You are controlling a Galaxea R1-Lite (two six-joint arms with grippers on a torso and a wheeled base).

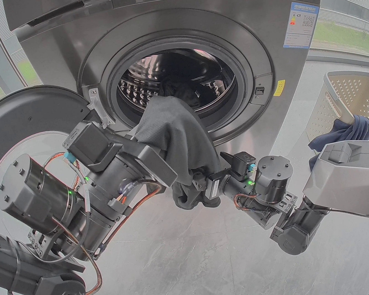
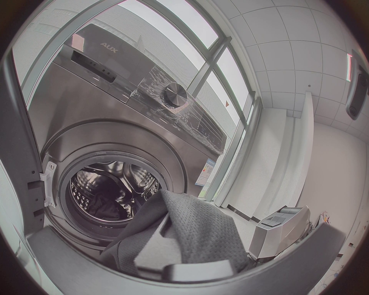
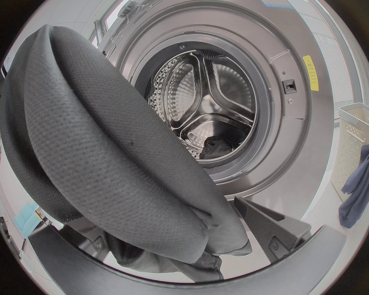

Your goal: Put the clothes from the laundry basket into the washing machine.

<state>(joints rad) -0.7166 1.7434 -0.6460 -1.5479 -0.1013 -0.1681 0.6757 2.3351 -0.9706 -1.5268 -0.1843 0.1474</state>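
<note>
The washing machine (image 1: 269, 40) stands with its round door (image 1: 10, 122) swung open to the robot's left, baring the steel drum (image 1: 173, 78). A dark grey garment (image 1: 175, 133) of dimpled knit hangs just in front of the drum's mouth, its top edge at the lower lip of the opening and its bulk still outside. It is draped over the left gripper (image 2: 173, 265), whose jaws are clenched on the cloth. The right gripper (image 1: 200, 189) sits under the garment's bunched lower end; its jaws are spread, with the folds hanging between them. A piece of black clothing (image 3: 217, 148) lies at the bottom of the drum. To the robot's right, well apart from the arms, the pale laundry basket (image 1: 360, 90) stands on the grey floor (image 1: 189, 264) beside the machine, and a blue garment (image 1: 343, 132) hangs over its near rim.
</note>
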